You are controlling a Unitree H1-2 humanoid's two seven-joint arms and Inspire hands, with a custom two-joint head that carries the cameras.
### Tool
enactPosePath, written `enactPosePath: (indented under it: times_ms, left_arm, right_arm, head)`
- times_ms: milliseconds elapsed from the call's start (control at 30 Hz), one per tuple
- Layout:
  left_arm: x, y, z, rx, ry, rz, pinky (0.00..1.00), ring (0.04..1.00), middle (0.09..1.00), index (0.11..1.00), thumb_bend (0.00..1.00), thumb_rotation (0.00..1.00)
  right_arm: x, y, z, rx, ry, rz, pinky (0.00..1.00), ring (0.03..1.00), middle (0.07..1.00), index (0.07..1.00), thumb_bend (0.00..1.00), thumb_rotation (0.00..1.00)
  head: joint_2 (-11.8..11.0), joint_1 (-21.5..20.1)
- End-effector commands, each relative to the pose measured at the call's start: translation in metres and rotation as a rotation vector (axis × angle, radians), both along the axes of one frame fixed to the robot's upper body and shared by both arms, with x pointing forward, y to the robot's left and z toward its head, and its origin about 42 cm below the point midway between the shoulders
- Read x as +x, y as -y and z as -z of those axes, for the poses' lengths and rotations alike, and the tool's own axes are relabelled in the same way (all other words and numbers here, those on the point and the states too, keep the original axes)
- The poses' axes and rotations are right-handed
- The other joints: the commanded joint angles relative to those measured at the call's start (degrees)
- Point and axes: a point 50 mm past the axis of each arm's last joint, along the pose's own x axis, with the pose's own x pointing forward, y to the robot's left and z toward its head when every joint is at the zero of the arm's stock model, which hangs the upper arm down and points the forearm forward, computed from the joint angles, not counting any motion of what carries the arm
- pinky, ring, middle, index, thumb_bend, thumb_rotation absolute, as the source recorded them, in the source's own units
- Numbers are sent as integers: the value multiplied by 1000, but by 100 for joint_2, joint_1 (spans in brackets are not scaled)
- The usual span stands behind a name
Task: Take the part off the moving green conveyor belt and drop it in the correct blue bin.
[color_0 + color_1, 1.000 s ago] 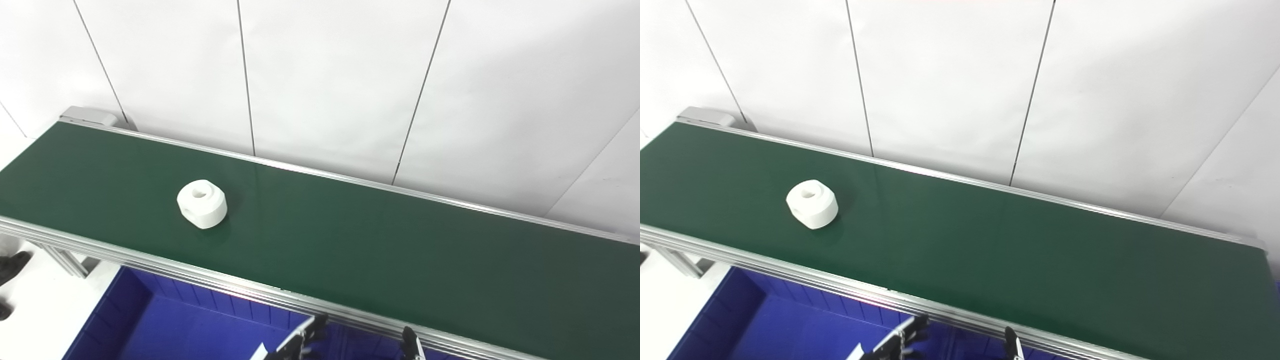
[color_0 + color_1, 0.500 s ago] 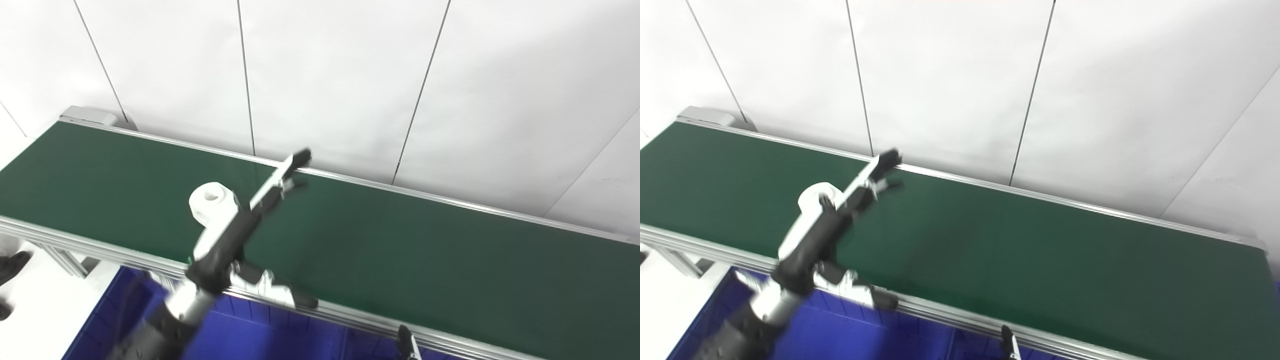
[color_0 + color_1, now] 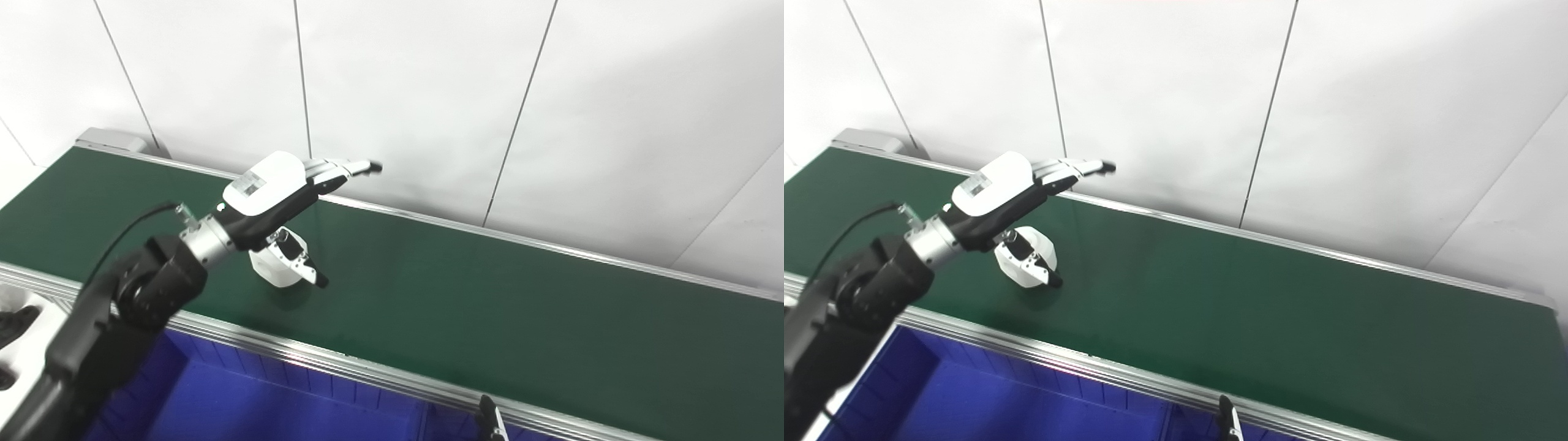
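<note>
The left hand (image 3: 269, 193) hovers spread and empty over the white part (image 3: 277, 267) at centre-left of the frame, which sits directly below its palm on the green conveyor belt (image 3: 490, 300); the thumb reaches down its right side. The part looks squat, round and plastic. The right hand (image 3: 488, 419) barely shows at the bottom edge, its state unclear, above the blue bin (image 3: 245, 407).

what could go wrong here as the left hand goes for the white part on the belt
The left hand is open above the white part, fingers stretched toward the far rail, only the thumb beside the part. If the belt carries the part on, the fingers may close on nothing. The thumb could also knock the part away. A loose grasp might drop it short of the blue bin.
</note>
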Motion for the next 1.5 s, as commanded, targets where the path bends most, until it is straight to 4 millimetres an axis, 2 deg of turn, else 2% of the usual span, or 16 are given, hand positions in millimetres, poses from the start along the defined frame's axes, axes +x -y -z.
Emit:
enactPosePath:
  times_ms: [0, 200, 367, 567, 733, 933, 1100, 1200, 1267, 1333, 1400, 1433, 1467]
  left_arm:
    - [20, -6, -23, 106, 51, 15, 740, 817, 819, 841, 1000, 142]
    - [52, -20, -21, 265, -1, -1, 723, 796, 823, 840, 1000, 178]
    - [65, -24, -15, 370, -42, 9, 723, 798, 829, 844, 1000, 208]
    - [80, -19, 8, 463, -117, 9, 753, 816, 844, 844, 1000, 224]
    - [90, -15, 24, 443, -174, -58, 762, 831, 862, 861, 1000, 242]
    - [93, -7, 44, 384, -201, -138, 741, 841, 887, 885, 1000, 262]
    - [92, 2, 61, 369, -155, -115, 761, 836, 874, 880, 1000, 297]
    - [90, 13, 75, 324, -114, -114, 800, 852, 866, 872, 1000, 260]
    - [90, 19, 83, 291, -113, -99, 751, 792, 805, 814, 1000, 209]
    - [91, 26, 89, 294, -151, -83, 657, 694, 723, 734, 1000, 156]
    - [92, 32, 90, 335, -183, -70, 576, 588, 629, 623, 967, 67]
    - [92, 36, 89, 373, -196, -66, 445, 454, 550, 551, 749, 29]
    - [92, 39, 88, 395, -204, -64, 419, 428, 535, 537, 705, 23]
  right_arm:
    - [3, -3, -7, 24, 56, -2, 1000, 987, 1000, 1000, 853, 952]
    - [3, -2, -7, 24, 56, -6, 1000, 983, 1000, 1000, 852, 954]
    - [2, -2, -7, 16, 57, -8, 995, 979, 1000, 1000, 850, 959]
    - [2, -3, -8, 20, 59, -10, 991, 978, 1000, 1000, 858, 961]
    - [0, -4, -10, 22, 62, -11, 992, 977, 1000, 1000, 851, 966]
    - [-2, -6, -13, 26, 66, -13, 987, 976, 1000, 1000, 847, 965]
    - [-4, -8, -15, 32, 69, -15, 979, 977, 1000, 1000, 836, 960]
    - [-5, -8, -16, 38, 67, -14, 978, 976, 1000, 1000, 844, 961]
    - [-6, -9, -16, 42, 67, -16, 980, 977, 1000, 1000, 839, 960]
    - [-6, -10, -17, 47, 69, -18, 985, 978, 1000, 1000, 837, 960]
    - [-7, -11, -18, 50, 70, -17, 985, 977, 1000, 1000, 835, 960]
    - [-7, -11, -19, 51, 71, -17, 984, 976, 1000, 1000, 838, 963]
    - [-7, -12, -19, 52, 71, -16, 984, 976, 1000, 1000, 839, 964]
  head:
    - [3, 10]
    - [29, -9]
    - [24, -19]
    - [64, -26]
    - [106, -46]
    - [164, -98]
    - [188, -119]
    - [220, -138]
    - [231, -142]
    - [246, -148]
    - [272, -154]
    - [280, -167]
    - [280, -167]
